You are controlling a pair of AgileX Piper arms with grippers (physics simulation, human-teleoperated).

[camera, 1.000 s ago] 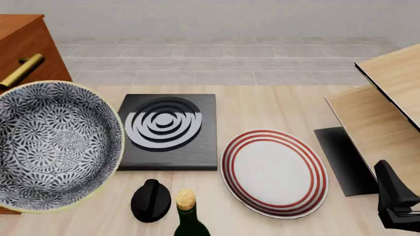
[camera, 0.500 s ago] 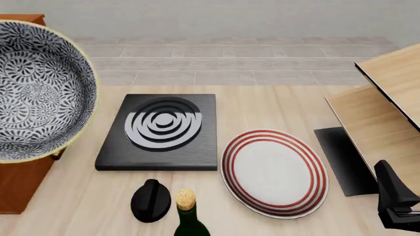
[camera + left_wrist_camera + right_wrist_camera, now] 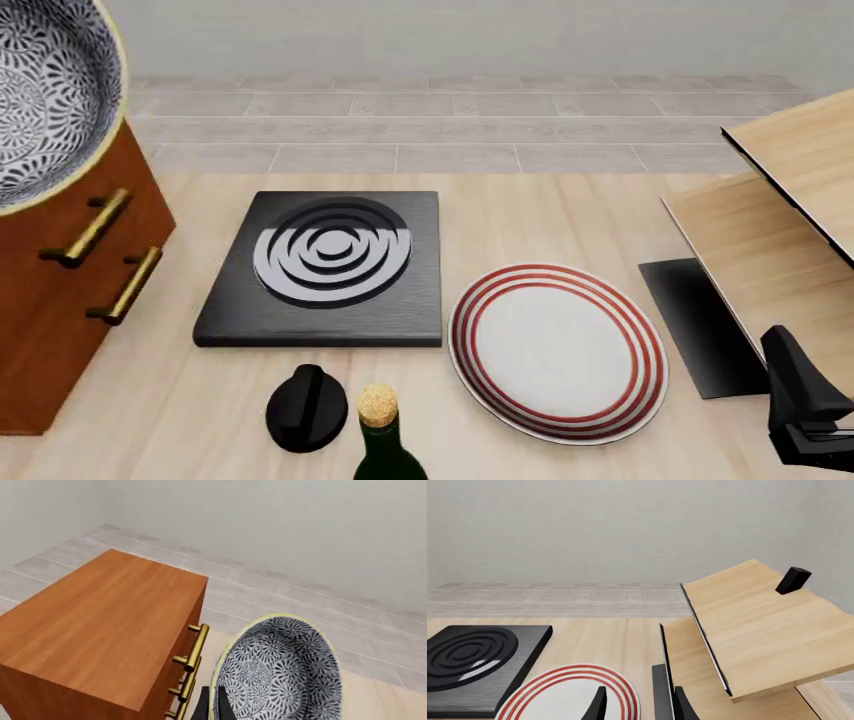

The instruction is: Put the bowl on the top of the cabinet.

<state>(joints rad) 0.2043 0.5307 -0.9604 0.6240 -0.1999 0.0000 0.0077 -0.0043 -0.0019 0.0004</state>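
Cabinet (image 3: 60, 300): far left on the desk (image 3: 561, 215).
Bowl (image 3: 280, 672): lifted, tilted, beside the cabinet's handle side, above its top.
Left fingers (image 3: 212, 707): pinching the bowl's rim.
Right fingers (image 3: 599, 706): parted, empty, to the right of the plate (image 3: 564, 695).

Cabinet (image 3: 54, 300): reddish-brown wood, smooth satin finish, with brass-coloured metal bar handles (image 3: 91, 228). Bowl (image 3: 280, 672): glazed ceramic look, dense dark patterned interior, pale rim. Right of the cabinet: matt black slab (image 3: 327, 268) with glossy concentric rings, then a glossy white plate (image 3: 557, 352) with red rings. Table (image 3: 534, 215): pale matt wood grain.
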